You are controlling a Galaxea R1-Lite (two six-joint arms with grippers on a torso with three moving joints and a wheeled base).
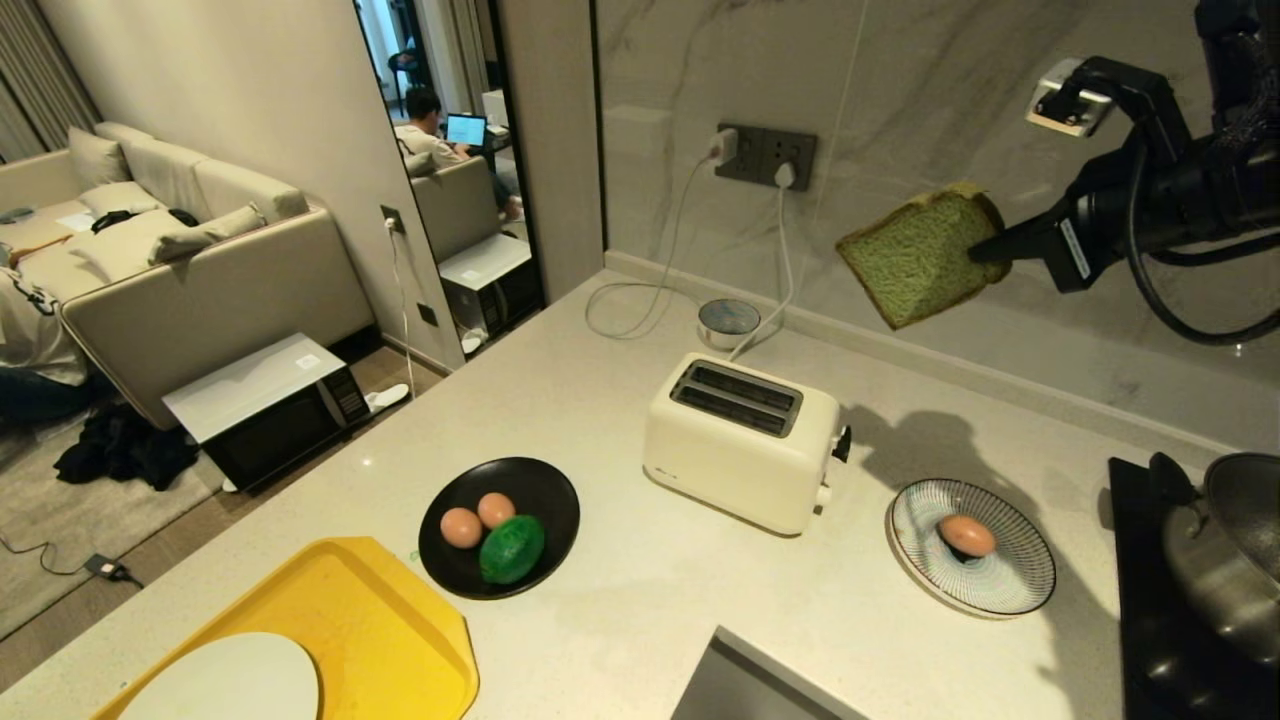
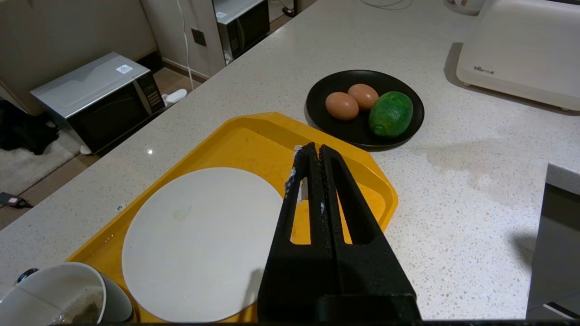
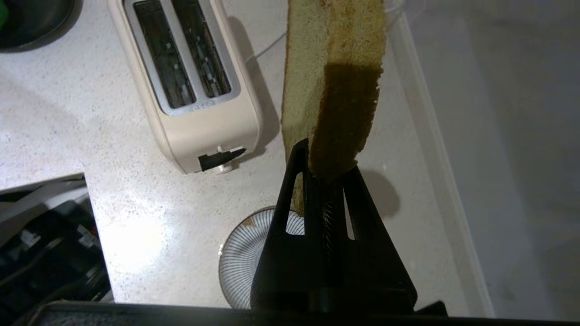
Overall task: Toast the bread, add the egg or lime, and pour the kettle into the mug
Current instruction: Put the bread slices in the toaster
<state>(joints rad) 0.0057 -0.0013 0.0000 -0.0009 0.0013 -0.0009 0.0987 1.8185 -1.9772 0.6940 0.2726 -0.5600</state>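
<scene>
- Since nothing has gone into the toaster (image 1: 738, 440) yet, I log the toasting step as in hand, not done; both slots look empty.
- Nearest me, left gripper (image 2: 312, 151) parked above the yellow tray (image 1: 390, 620) with the white plate (image 2: 199, 240), pincer closed on nothing.
- Black plate (image 1: 545, 490) at 9 o'clock from the toaster: two eggs and the lime (image 1: 512, 548) touching, untouched as far as I see.
- Striped plate (image 1: 1010, 590) at 3 o'clock from the toaster holds one egg (image 1: 966, 535); so the egg step may be done, can't confirm.
- Farther off, right gripper (image 1: 985, 250) clamped on one edge of the bread (image 1: 915, 258), held in the air at about 1 o'clock from the toaster, near the marble wall, tilted.
- Left, I'd say: lower bread into a slot, press lever, then pour.
- A pale mug (image 2: 59, 294) edge shows by the tray in the left wrist view; kettle not in view.
</scene>
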